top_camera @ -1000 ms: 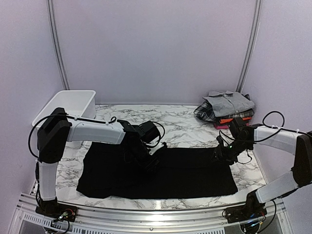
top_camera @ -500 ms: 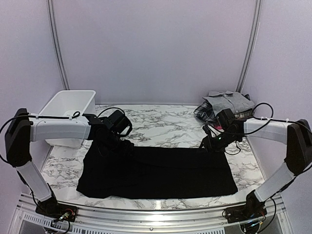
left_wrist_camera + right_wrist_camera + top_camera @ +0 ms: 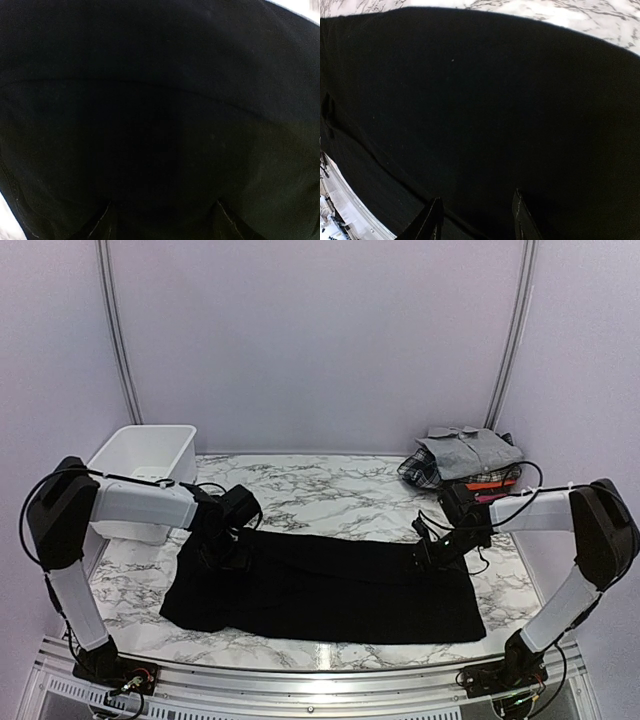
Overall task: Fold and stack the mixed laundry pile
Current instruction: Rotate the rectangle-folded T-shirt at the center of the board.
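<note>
Under L/R fingers (image 3: 427,227): blk cloth (image 3: 340,590)

pale lilac walls (image 3: 310,340) w/ 2 metal poles (image 3: 117,340) behind, marble tabletop (image 3: 340,495), alu rail (image 3: 300,677) at front.

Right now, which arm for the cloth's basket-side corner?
Left. The left pincer sits at that end of the black cloth, near the white basket; the right pincer is at the opposite end.

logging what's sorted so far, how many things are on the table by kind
black cloth, spread flat: 1
folded pieces visible in the back-right stack: 4 (grey shirt, plaid piece, red-orange piece, pink piece)
white basket: 1
total: 6
</note>
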Available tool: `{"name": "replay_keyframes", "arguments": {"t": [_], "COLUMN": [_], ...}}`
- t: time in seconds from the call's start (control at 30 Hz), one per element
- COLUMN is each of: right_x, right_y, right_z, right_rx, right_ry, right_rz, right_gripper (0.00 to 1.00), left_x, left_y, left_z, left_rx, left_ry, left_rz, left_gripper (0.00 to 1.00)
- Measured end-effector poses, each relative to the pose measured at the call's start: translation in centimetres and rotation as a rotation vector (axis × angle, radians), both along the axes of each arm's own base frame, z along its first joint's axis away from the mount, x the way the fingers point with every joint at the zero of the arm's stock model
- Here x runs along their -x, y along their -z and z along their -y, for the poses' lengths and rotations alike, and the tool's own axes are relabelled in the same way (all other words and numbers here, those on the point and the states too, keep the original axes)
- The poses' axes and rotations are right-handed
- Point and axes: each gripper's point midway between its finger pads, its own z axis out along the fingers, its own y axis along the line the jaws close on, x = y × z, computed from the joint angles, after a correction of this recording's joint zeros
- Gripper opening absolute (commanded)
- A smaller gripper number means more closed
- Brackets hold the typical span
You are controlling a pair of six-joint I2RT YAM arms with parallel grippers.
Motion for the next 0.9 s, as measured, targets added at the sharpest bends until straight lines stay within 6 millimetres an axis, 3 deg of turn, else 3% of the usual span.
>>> {"name": "replay_keyframes", "arguments": {"t": [0.23, 0.4, 0.53, 0.67, 0.77, 0.9], "right_x": [-0.6, -0.9, -2.9, -4.0, -2.8, -0.4], "right_y": [-0.2, -1.7, -5.5, -7.7, -7.0, -4.4], "right_z": [2.2, 3.3, 2.6, 1.2, -0.5, -2.0], "right_rx": [0.008, 0.032, 0.006, -0.012, -0.007, 0.008], "right_ry": [0.084, 0.107, 0.081, 0.021, -0.053, -0.132], "right_rz": [0.010, 0.038, 0.135, 0.195, 0.166, 0.077], "right_gripper": [0.49, 0.49, 0.45, 0.43, 0.41, 0.39], "left_x": [-9.5, -12.5, -11.2, -7.0, -4.1, -2.5], "left_y": [-0.4, -2.7, -5.2, -5.2, -3.1, -0.5], "left_z": [2.6, 4.0, 4.6, 4.1, 2.9, 1.1], "left_rx": [0.005, 0.014, 0.036, 0.062, 0.034, -0.017], "left_ry": [0.029, 0.097, 0.132, 0.130, 0.110, 0.072], "left_rz": [0.085, 0.158, 0.192, 0.145, 0.069, -0.005], "left_gripper": [0.70, 0.71, 0.70, 0.65, 0.62, 0.57]}}
